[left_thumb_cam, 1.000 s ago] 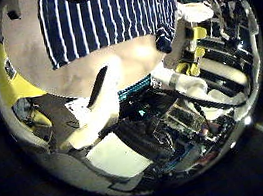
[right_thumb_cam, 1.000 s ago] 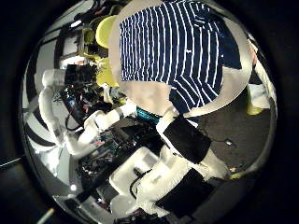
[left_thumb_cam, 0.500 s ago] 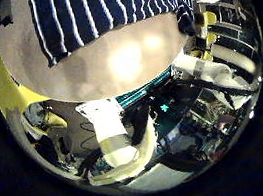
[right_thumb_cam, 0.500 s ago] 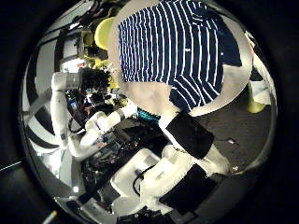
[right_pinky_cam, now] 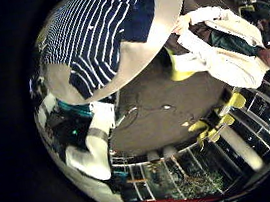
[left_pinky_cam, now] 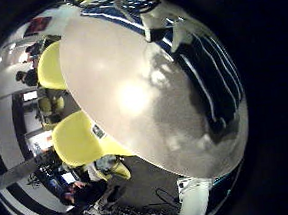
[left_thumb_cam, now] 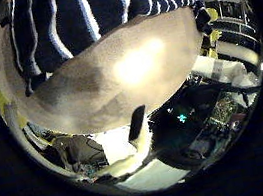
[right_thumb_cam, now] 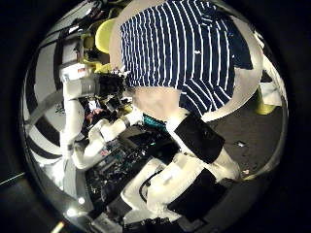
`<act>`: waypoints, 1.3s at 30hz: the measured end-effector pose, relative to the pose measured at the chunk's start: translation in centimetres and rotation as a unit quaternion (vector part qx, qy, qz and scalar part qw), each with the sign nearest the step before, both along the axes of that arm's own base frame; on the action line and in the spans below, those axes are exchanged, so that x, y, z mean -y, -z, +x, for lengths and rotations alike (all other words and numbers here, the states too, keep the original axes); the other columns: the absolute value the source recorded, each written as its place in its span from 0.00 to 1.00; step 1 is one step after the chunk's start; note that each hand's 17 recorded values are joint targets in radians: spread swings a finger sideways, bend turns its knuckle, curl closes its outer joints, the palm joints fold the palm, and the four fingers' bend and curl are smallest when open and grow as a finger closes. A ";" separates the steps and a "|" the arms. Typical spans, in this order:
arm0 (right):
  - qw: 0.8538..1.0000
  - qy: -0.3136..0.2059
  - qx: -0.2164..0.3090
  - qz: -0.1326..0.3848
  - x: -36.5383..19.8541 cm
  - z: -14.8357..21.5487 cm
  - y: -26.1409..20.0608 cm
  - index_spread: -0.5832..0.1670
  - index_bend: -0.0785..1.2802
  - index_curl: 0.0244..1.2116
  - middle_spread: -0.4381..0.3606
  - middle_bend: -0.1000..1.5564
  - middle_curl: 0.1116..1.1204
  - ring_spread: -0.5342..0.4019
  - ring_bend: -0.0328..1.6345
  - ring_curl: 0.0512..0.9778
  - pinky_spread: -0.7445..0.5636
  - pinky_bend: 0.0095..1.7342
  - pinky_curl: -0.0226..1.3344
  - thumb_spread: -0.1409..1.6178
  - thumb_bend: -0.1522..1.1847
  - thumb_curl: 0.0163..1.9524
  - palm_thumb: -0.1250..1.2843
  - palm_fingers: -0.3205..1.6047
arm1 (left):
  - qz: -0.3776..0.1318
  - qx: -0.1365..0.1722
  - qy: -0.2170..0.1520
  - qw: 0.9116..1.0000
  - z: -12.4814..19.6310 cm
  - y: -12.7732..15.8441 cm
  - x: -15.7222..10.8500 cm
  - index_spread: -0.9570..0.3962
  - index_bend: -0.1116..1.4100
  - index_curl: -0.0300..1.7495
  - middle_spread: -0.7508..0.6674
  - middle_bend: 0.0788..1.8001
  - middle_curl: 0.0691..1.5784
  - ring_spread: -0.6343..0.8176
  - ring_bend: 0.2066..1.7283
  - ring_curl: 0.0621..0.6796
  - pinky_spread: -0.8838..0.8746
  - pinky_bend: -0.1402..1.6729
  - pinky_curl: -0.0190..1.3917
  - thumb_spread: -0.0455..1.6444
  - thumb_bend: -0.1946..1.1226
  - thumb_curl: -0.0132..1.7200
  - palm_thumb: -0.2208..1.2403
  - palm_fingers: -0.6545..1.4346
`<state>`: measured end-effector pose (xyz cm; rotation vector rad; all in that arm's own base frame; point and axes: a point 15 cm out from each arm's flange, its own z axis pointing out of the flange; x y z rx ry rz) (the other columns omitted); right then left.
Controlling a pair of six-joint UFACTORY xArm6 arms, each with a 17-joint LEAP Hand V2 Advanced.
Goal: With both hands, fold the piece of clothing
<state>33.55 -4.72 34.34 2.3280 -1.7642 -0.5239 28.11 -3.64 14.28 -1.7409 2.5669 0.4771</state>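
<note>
A striped shirt (right_thumb_cam: 185, 49) lies spread flat on a round table (right_thumb_cam: 160, 100), and no hand touches it. The right hand's own finger (right_thumb_cam: 192, 141) reaches straight out from the palm toward the table's edge and holds nothing. The left hand (right_thumb_cam: 103, 85) hangs by the table's rim beside the shirt, too small in the right thumb side view to show its state. In the left thumb side view the shirt (left_thumb_cam: 88, 19) and bare tabletop (left_thumb_cam: 128, 78) fill the view, so that palm is close above them. The shirt (right_pinky_cam: 96, 36) also shows whole from the right little finger side.
Chairs (left_pinky_cam: 82, 142) stand around the table (left_pinky_cam: 133, 98) on the side away from the shirt (left_pinky_cam: 197, 73). More chairs (right_pinky_cam: 186, 69) stand on the floor beyond the table's rim (right_pinky_cam: 161, 32). Racks of equipment (left_thumb_cam: 214, 104) stand past the edge.
The table and shirt have grown much larger in the left thumb side view, so the left hand has come closer to them. The shirt lies as before.
</note>
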 end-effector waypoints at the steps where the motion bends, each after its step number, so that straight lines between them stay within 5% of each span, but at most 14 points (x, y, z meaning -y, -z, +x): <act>1: 1.000 0.000 0.001 0.000 -0.1 0.0 -0.1 0.30 0.18 0.25 0.54 0.19 0.25 0.68 0.34 0.17 0.86 0.28 0.14 0.89 0.11 0.16 0.51 0.32 | 0.001 0.002 0.000 1.000 0.1 0.1 0.1 0.76 0.19 0.21 0.64 0.12 0.21 0.64 0.31 0.26 0.68 0.26 0.35 0.56 0.14 0.19 0.31 0.40; 7: 1.000 -0.001 0.004 -0.003 -0.4 -0.1 -0.4 0.31 0.18 0.25 0.56 0.19 0.26 0.68 0.34 0.17 0.86 0.27 0.15 0.89 0.11 0.17 0.52 0.32 | 0.014 0.009 -0.002 1.000 0.5 0.1 -0.3 0.69 0.18 0.21 0.48 0.25 0.27 0.41 0.36 0.28 0.52 0.28 0.34 0.59 0.14 0.20 0.41 0.56; 16: 1.000 -0.001 0.009 -0.003 -0.5 -0.4 -1.0 0.32 0.18 0.25 0.56 0.19 0.26 0.68 0.33 0.17 0.86 0.26 0.15 0.89 0.11 0.17 0.53 0.33 | 0.027 0.012 -0.007 1.000 1.6 -0.4 -0.4 0.51 0.24 0.26 0.28 0.39 0.41 0.14 0.60 0.53 0.23 0.52 0.45 0.61 0.15 0.22 0.56 0.84; 26: 1.000 0.000 0.006 -0.006 -0.2 -0.5 -0.8 0.33 0.18 0.25 0.56 0.20 0.26 0.68 0.34 0.18 0.86 0.26 0.16 0.89 0.11 0.17 0.55 0.34 | 0.007 0.029 -0.017 0.999 4.0 -3.9 0.6 0.32 0.42 0.41 0.17 0.47 0.54 0.12 0.72 0.72 0.16 0.66 0.54 0.62 0.15 0.27 0.71 0.85; 39: 0.998 -0.026 -0.043 -0.029 1.2 -2.3 8.2 0.31 0.18 0.24 0.51 0.21 0.27 0.60 0.36 0.19 0.81 0.25 0.16 0.77 0.10 0.20 0.60 0.32 | 0.001 0.020 -0.015 1.000 5.8 -7.7 1.5 0.22 0.43 0.58 0.13 0.51 0.59 0.13 0.78 0.77 0.15 0.71 0.57 0.63 0.13 0.31 0.71 0.82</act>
